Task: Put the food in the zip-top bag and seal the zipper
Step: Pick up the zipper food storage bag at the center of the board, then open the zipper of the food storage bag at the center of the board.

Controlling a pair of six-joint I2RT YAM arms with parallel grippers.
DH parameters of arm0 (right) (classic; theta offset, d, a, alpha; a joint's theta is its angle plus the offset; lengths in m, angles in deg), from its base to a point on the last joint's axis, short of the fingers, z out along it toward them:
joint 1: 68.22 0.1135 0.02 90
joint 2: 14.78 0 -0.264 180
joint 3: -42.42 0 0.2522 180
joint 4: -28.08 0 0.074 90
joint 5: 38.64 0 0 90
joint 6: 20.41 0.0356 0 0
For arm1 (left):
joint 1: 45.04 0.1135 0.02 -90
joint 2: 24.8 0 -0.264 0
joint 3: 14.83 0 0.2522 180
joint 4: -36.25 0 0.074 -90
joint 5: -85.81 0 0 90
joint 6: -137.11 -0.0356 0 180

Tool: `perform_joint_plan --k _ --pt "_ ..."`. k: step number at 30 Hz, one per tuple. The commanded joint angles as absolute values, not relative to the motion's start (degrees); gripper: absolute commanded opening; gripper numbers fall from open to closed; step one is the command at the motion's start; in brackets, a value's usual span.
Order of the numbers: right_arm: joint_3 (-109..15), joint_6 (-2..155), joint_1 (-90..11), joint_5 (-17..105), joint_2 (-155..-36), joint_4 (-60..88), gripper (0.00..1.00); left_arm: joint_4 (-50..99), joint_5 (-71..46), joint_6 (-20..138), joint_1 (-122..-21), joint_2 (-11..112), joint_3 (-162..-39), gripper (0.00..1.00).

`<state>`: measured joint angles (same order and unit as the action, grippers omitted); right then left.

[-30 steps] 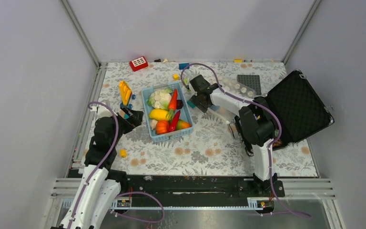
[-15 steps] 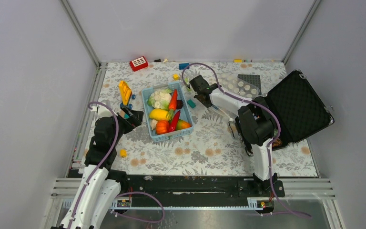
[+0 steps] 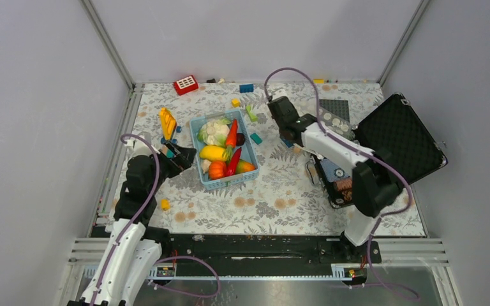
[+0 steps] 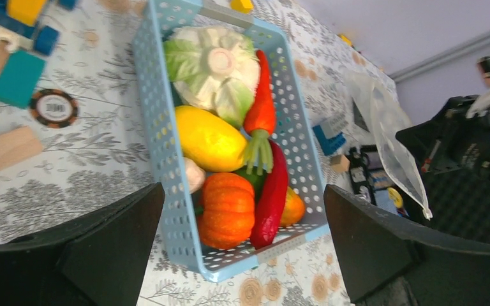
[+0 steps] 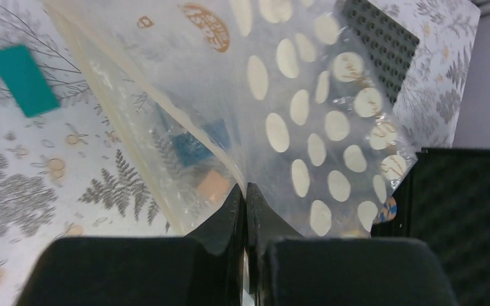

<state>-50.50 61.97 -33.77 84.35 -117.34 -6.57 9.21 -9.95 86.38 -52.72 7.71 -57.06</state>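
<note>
The floral tabletop (image 3: 274,204) carries an open black case (image 3: 402,143) at its right edge and a light-blue basket (image 3: 195,143) left of centre. The right arm reaches from its base toward the far side, and its gripper (image 3: 290,135) sits to the right of the basket, well apart from it. In the right wrist view its jaws are clenched on an edge of the bag (image 5: 306,115), with the two fingers pressed together and the dotted plastic spreading away above them. The zipper (image 5: 134,121) shows as a thicker clear strip running along that edge down into the grip. From above, the bag (image 3: 330,120) lies between the right gripper and the case, partly over a grey baseplate (image 3: 339,107). A blue brick (image 5: 194,146) shows through the plastic, and a teal brick (image 5: 23,80) lies on the cloth beside the bag. The left gripper (image 3: 182,155) is just beside the basket's left wall, its jaws released and spread wide, grasping nothing, and they frame the basket in the left wrist view. All the food (image 3: 223,150) is in the basket and none is in the bag: a cauliflower (image 4: 214,64) at the far end, a yellow piece (image 4: 207,137), a carrot, a red chili (image 4: 271,197) and an orange pumpkin (image 4: 226,207) nearer.
</note>
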Motion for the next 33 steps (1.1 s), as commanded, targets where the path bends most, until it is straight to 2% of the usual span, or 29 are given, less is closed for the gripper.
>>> perform_joint_plan --k 1,6,10,13,18,25,27,33 --pt "-47.9 76.8 -33.8 80.4 -104.5 -11.5 0.0 17.9 -19.5 89.2 -54.1 9.2 -57.8 0.99" --pt "-40.1 91.1 -33.6 65.7 -90.8 -14.7 0.0 29.9 -19.8 93.5 -66.5 13.4 -58.3 0.99" --pt "-35.6 98.9 -32.5 64.2 -83.4 -16.3 0.0 30.5 -13.6 93.1 -80.2 23.0 -65.3 0.99" --pt "-35.0 101.4 -30.4 65.8 -80.6 -18.1 0.0 30.2 -13.8 92.8 -86.7 32.0 -71.5 0.99" --pt "-37.9 103.5 -28.8 64.8 -81.2 -21.5 0.0 30.9 -10.9 93.2 -93.8 42.4 -78.8 0.99" --pt "-44.3 103.6 -27.1 64.2 -81.3 -26.8 0.0 25.6 -6.2 92.2 -96.9 49.3 -86.6 0.98" --pt "-46.1 103.8 -26.7 63.6 -81.6 -27.8 0.0 22.9 -4.5 91.9 -97.3 50.3 -88.3 0.95" --pt "-50.2 105.2 -25.3 64.3 -82.6 -31.4 0.0 14.2 1.2 90.3 -97.7 52.3 -93.4 0.73"
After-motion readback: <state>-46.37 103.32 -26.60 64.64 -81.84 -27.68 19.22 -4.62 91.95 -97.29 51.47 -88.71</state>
